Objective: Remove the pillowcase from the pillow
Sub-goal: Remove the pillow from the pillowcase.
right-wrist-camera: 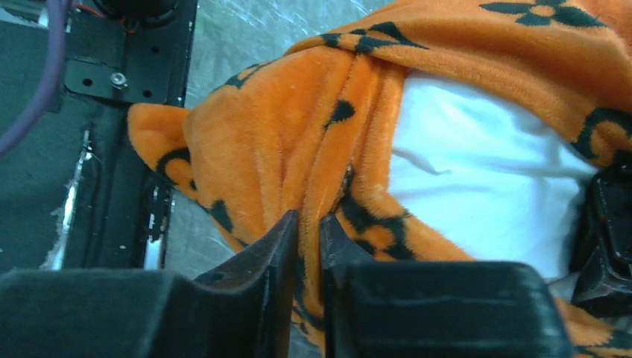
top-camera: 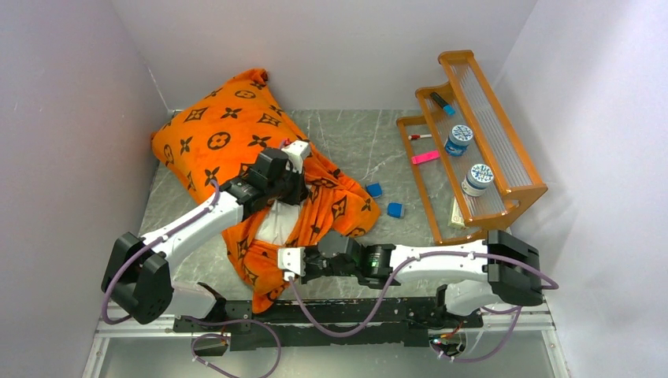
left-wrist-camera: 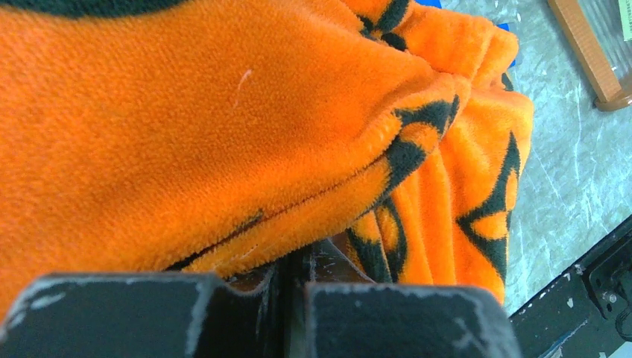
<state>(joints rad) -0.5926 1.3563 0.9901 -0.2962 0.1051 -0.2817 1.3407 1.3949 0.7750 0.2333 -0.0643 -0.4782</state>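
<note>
The pillowcase [top-camera: 228, 130] is seen lying on the grey marbled surface [top-camera: 354, 142], left of centre, with its far end bulging near the back wall and its near end drawn into loose folds toward the arm bases. The pillow [right-wrist-camera: 477, 201] is mostly covered. A white patch of it is exposed at the near opening, framed by orange folds on both sides.

The left arm [top-camera: 197, 224] is stretched forward over the middle of the bundle. In the left wrist view the left jaws are pressed together, and the folded hem of the pillowcase is caught in the thin seam between them. The fabric is pulled up into a taut ridge, from which further folds hang toward the surface.

The right arm [top-camera: 441, 256] is laid across the near edge, pointing left. In the right wrist view the right jaws are held almost together, only a narrow slit being left, and a gathered pleat of the pillowcase is pinched in that slit, just beside the exposed pillow.

An orange wooden rack [top-camera: 528, 189] is placed at the right, and two round jars [top-camera: 458, 140] are stood on its shelves. Two small blue blocks [top-camera: 373, 190] are seen on the surface between the rack and the pillowcase.
</note>
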